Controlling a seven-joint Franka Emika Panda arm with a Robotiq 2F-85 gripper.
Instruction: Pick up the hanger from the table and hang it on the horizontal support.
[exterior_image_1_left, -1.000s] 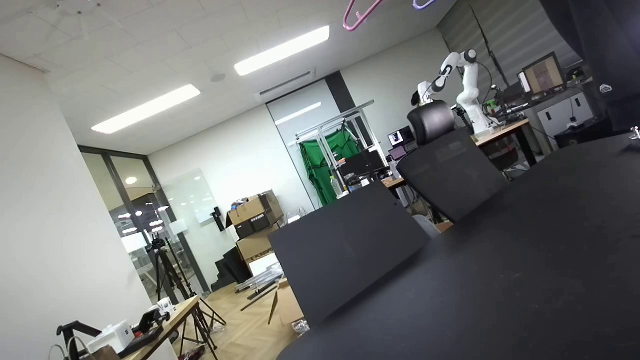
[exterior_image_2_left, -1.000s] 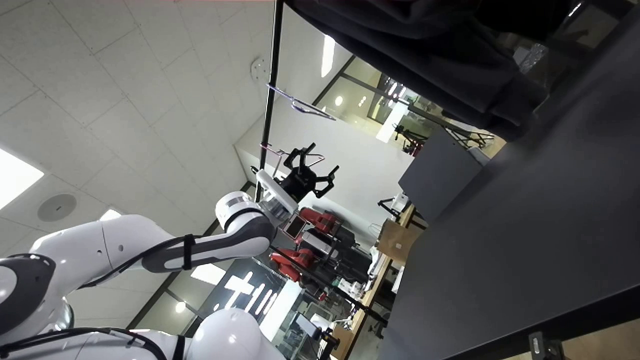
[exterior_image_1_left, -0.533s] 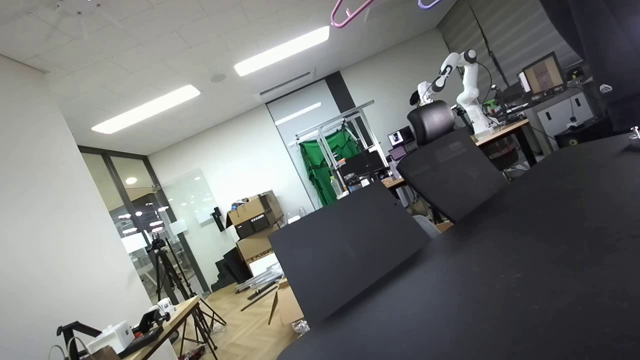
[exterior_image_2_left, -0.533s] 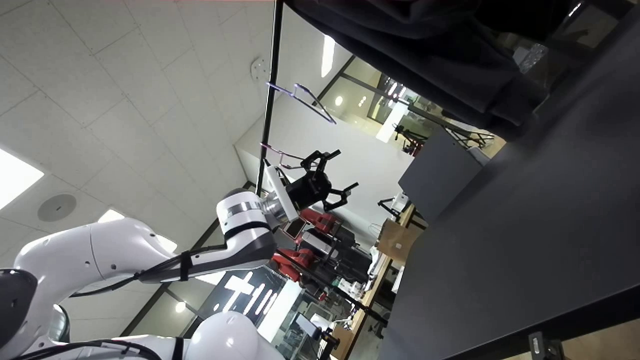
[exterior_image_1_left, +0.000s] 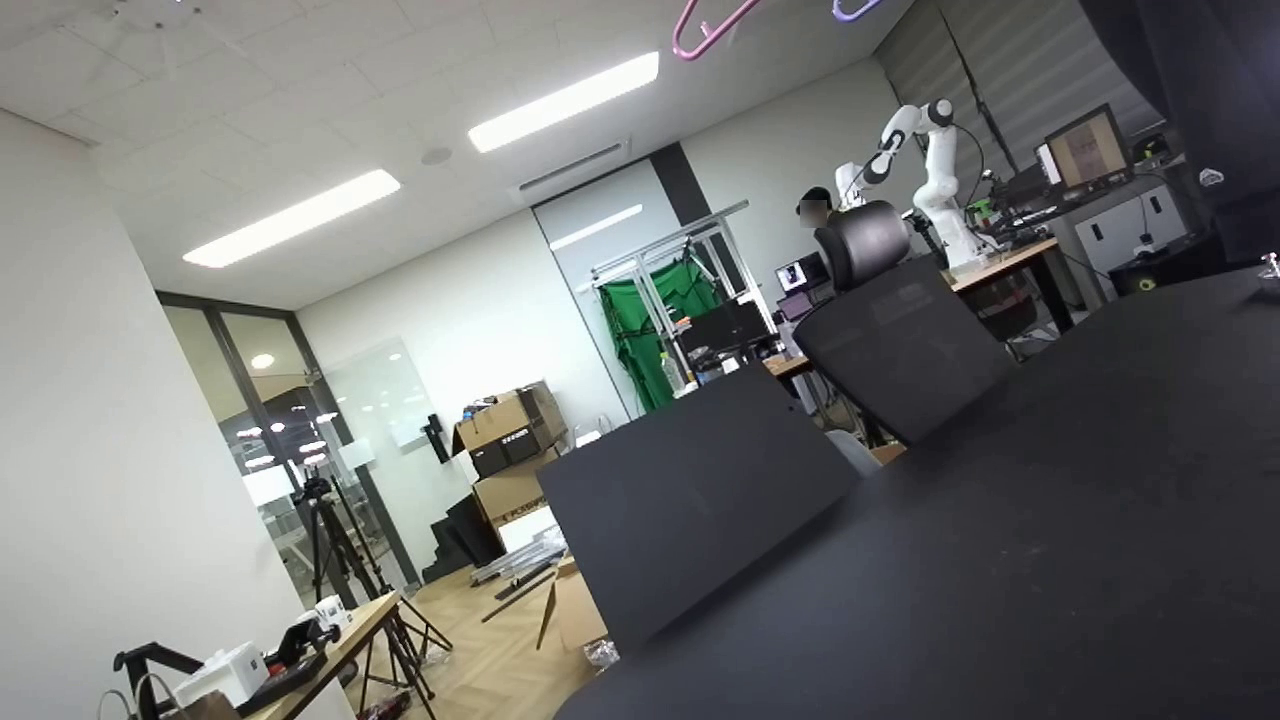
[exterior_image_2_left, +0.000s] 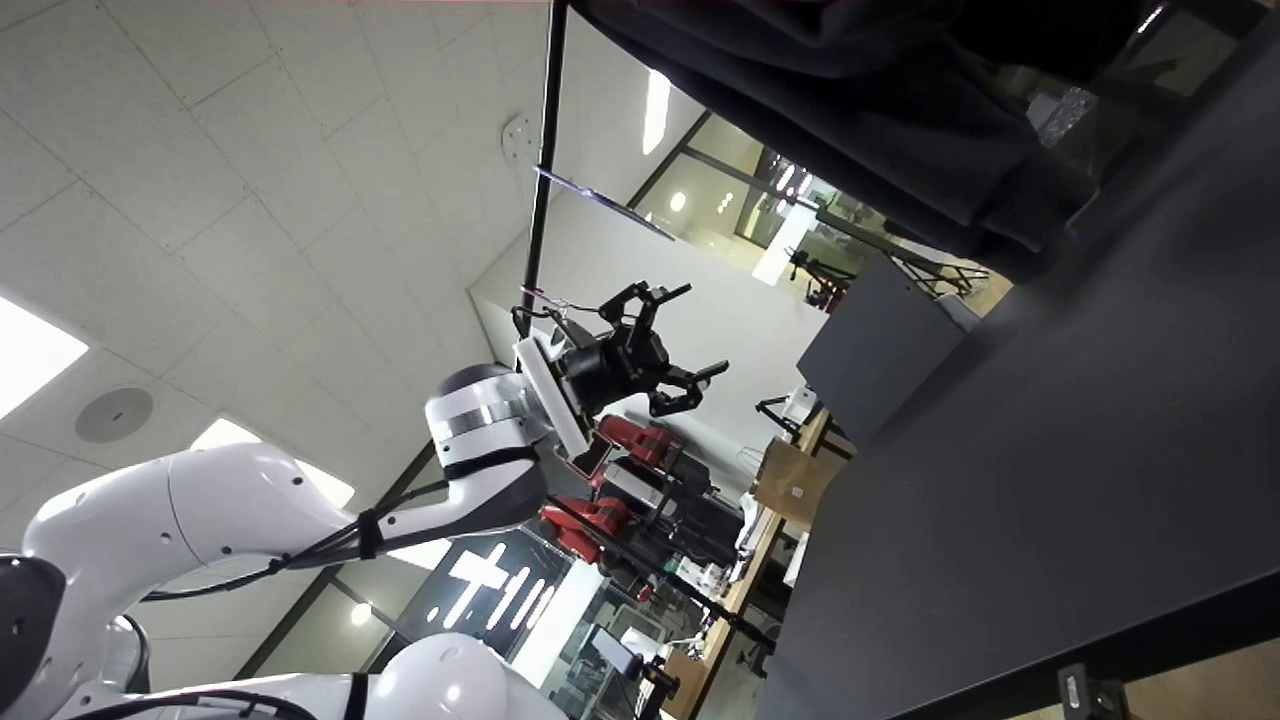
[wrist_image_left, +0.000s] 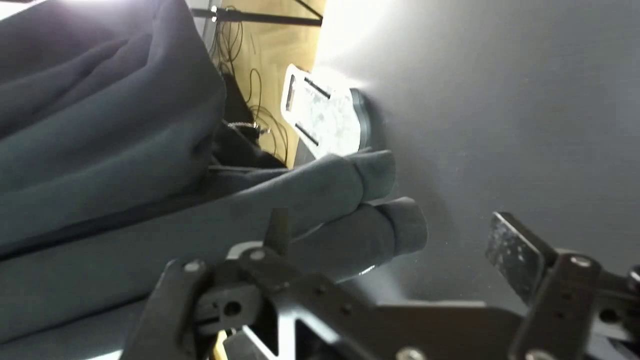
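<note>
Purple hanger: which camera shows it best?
An exterior view with the pincer in it is best: there the purple hanger shows its full length on the black pole, though nearly edge-on. An exterior view without the pincer catches only its curved corner at the top edge; the wrist view shows none.

Rounded white arm (exterior_image_2_left: 235, 500), grey sections (exterior_image_2_left: 508, 495), black cables (exterior_image_2_left: 275, 567), black end effector (exterior_image_2_left: 706, 328).

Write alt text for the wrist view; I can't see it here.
The gripper stands open along the bottom, holding nothing. Beyond it, dark cloth with two cuffs covers much of the left; the table fills the right, a white piece at its edge.
</note>
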